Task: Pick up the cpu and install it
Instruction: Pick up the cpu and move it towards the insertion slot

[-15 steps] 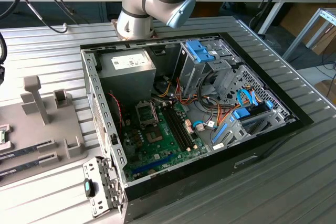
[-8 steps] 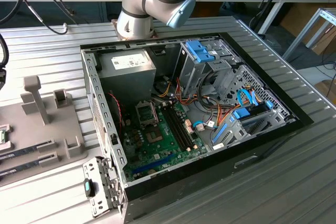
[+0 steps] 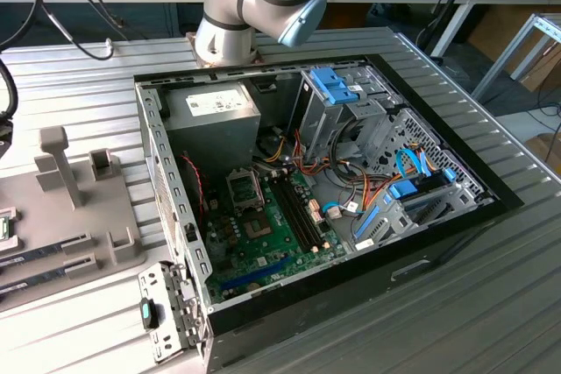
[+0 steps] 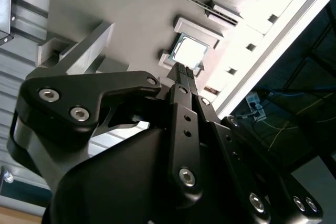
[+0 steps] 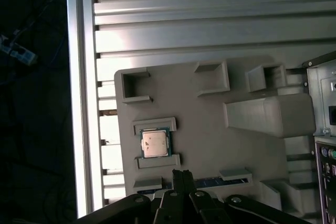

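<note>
Metal side up, the cpu [image 5: 155,144] lies flat in its nest on the grey fixture tray [image 5: 202,129], between two raised stops; the gripper [image 5: 182,174] hangs near it in both wrist views, its fingers [image 4: 181,80] pinched together on nothing, tips just short of the chip; the open computer case [image 3: 351,172] sits to the exterior view's right of the tray

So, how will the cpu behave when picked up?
The cpu looks flat and rigid, so it should not bend. Its smooth metal top may be slippery. Held between two ledges of the tray, it probably will not slide.
</note>
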Controlling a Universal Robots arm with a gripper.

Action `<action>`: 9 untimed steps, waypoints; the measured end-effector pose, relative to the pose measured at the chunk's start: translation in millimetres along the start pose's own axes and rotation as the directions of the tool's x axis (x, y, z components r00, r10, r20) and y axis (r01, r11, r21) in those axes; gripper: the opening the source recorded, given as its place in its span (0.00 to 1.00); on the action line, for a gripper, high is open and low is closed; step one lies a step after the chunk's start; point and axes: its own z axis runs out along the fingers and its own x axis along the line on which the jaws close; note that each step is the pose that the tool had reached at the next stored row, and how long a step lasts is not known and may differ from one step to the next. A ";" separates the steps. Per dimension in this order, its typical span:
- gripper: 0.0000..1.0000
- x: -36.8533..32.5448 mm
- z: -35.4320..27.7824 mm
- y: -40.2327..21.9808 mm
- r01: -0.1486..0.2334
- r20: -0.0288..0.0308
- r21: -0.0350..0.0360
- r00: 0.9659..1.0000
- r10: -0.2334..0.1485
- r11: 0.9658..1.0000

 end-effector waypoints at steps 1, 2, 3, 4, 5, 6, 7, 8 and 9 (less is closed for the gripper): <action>0.11 0.0 0.5 0.0 0.000 0.000 0.000 1.000 0.000 1.000; 0.11 0.1 1.2 0.0 0.000 0.000 0.000 1.000 0.000 1.000; 0.11 0.1 2.0 -0.1 0.000 0.000 0.000 1.000 0.000 1.000; 0.11 0.1 2.8 -0.1 0.000 0.000 0.000 1.000 0.000 1.000; 0.11 0.1 3.6 -0.2 0.000 0.000 0.000 1.000 0.000 1.000; 0.11 0.2 4.7 -0.2 0.000 0.000 0.000 1.000 0.000 1.000; 0.11 0.2 5.7 -0.3 0.000 0.000 0.000 1.000 0.000 1.000; 0.11 0.2 6.4 -0.3 0.000 0.000 0.000 1.000 0.000 1.000; 0.11 0.2 7.1 -0.3 0.000 0.000 0.000 1.000 0.000 1.000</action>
